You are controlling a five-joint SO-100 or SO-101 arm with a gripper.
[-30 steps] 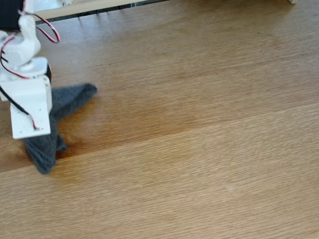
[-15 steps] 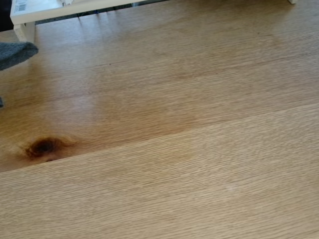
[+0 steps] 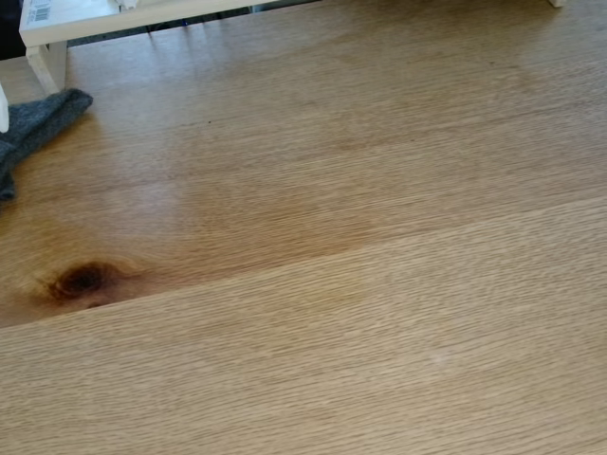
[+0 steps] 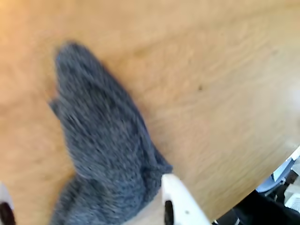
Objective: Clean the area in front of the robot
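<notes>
Reaching further onto the area (image 3: 360, 284) than before, the cloth (image 3: 38, 118) lies loose between the tool's open fingers.

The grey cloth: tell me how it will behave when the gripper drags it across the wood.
The cloth looks fuzzy and bunched under the gripper, so it is probably floppy and will trail rather than slide as one piece. Its loose end lies flat on the wood, which suggests it is light. The fuzzy pile may grip the smooth surface slightly.
</notes>
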